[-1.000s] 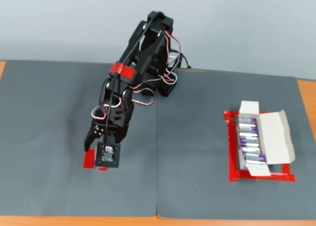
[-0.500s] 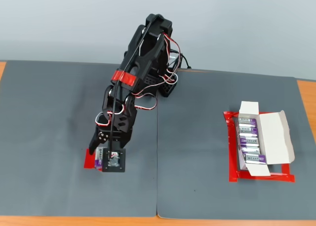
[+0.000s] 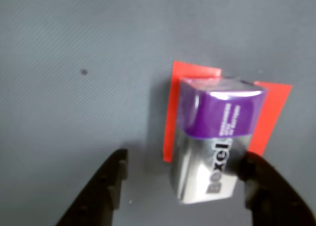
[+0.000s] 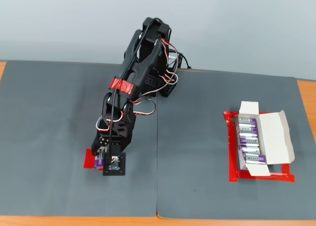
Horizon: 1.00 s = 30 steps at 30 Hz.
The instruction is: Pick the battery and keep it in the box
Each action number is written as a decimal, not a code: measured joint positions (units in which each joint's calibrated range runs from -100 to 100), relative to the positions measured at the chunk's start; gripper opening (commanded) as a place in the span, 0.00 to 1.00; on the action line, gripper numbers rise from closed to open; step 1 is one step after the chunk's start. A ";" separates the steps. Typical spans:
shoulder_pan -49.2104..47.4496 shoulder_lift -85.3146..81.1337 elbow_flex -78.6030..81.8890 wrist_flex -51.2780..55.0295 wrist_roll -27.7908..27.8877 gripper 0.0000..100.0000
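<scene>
The hand (image 3: 182, 186) is spread wide, its matte black fingers (image 3: 101, 191) either side of the battery (image 3: 217, 142) and not yet pinching it. The battery is a small glossy block, purple at one end, silver with dark lettering at the other, sitting on a flat red tape patch (image 3: 174, 107) near the front left corner of the grey, finely woven desk (image 4: 49, 112). Toward the right edge the white cardboard box (image 4: 274, 137) lies open, flaps folded out, batteries lined up inside.

Lab bench: grey mat (image 4: 222, 186); taped markers (image 4: 261, 177)
</scene>
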 measured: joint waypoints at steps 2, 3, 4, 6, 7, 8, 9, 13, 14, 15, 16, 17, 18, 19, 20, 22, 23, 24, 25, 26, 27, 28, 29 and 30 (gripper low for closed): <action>0.00 0.59 -0.36 -0.17 0.10 0.26; 0.00 0.76 -0.36 -0.52 -0.05 0.26; 0.00 0.85 -0.36 -1.04 -0.15 0.26; 0.07 1.36 -0.36 -1.99 -0.10 0.26; 0.44 1.36 -0.36 -2.25 0.10 0.26; 0.81 1.70 -0.36 -2.43 0.10 0.26; 1.25 1.87 -0.45 -2.52 -0.24 0.26; 1.47 2.21 -0.54 -2.52 -0.15 0.25; 1.62 2.21 -0.63 -2.52 -0.15 0.25; 1.69 2.21 -0.72 -2.52 -0.15 0.25; 1.69 2.21 -0.72 -2.52 -0.15 0.25; 1.69 2.29 -0.72 -2.43 -0.10 0.25; 1.69 2.38 -0.72 -2.43 0.00 0.25; 1.69 2.38 -0.72 -2.43 -0.15 0.25; 1.69 2.38 -0.72 -2.43 -0.15 0.25; 1.69 2.38 -0.72 -2.43 -0.15 0.25; 1.69 2.38 -0.72 -2.43 -0.15 0.24; 1.69 2.38 -0.72 -2.43 -0.15 0.23; 1.69 2.38 -0.72 -2.43 -0.15 0.21; 1.69 2.38 -0.72 -2.43 -0.15 0.19; 1.69 2.38 -0.72 -2.43 -0.15 0.17; 1.69 2.38 -0.72 -2.43 -0.15 0.15; 1.69 2.38 -0.81 -2.43 -0.15 0.13; 1.69 2.38 -0.81 -2.43 -0.15 0.11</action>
